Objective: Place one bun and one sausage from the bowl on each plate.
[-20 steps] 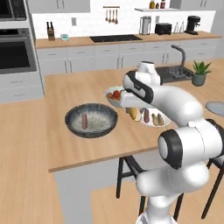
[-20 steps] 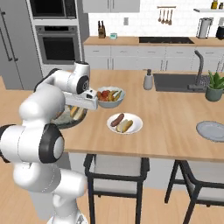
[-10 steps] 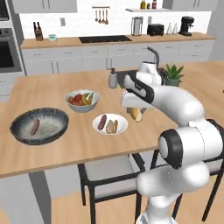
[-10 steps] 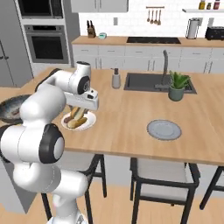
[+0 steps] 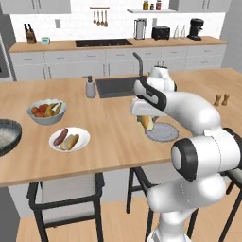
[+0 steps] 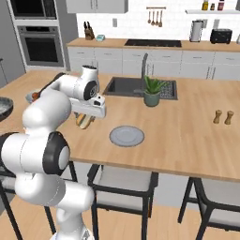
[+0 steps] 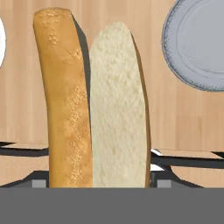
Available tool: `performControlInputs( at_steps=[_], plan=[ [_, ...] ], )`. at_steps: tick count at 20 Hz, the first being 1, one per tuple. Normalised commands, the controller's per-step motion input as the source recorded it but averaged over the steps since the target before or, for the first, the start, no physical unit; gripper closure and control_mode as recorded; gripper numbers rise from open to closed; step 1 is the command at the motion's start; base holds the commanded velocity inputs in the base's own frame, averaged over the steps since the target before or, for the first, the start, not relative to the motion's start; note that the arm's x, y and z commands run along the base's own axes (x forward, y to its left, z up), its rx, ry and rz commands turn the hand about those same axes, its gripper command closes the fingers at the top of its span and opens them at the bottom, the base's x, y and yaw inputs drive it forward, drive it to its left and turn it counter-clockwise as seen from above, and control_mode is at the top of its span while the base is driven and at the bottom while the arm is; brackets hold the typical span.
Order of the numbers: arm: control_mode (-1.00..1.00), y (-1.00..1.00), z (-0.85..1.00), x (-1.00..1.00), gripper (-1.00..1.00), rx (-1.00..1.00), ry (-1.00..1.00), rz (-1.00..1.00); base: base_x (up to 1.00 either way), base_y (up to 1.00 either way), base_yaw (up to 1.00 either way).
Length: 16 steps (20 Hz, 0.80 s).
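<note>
There are two plates: one white plate (image 5: 70, 140) and one grey plate (image 5: 161, 133). I count two buns, one bun (image 5: 72, 141) on the white plate and one (image 5: 147, 123) under the hand. Two sausages (image 5: 60, 136), one fruit bowl (image 5: 46, 112), one dark bowl (image 5: 7, 136), two shakers (image 6: 222, 116).

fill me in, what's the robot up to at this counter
The white arm's gripper is carrying a bun over the wooden counter, close beside the grey plate, which has nothing on it yet. The white plate further along already holds a sausage and a bun. The dark bowl sits at the left edge, next to a fruit bowl.
</note>
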Motion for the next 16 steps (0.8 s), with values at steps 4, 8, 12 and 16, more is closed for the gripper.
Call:
performControlInputs(
  at_steps=[4, 8, 12, 16],
  plan=[
    [-1.00, -0.59, 0.00, 0.01, 1.00, 0.00, 0.00, 0.06, 0.00, -0.21, 0.02],
    [-1.00, -0.60, -0.18, 0.48, 1.00, 0.00, 0.09, 0.09, 0.00, 0.00, 0.00],
    [-1.00, -0.90, -0.48, 0.55, 1.00, 0.02, 0.15, 0.07, 0.00, 0.00, 0.00],
    [-1.00, -0.80, -0.65, 0.89, 1.00, 0.00, 0.08, 0.10, 0.00, 0.00, 0.00]
  ],
)
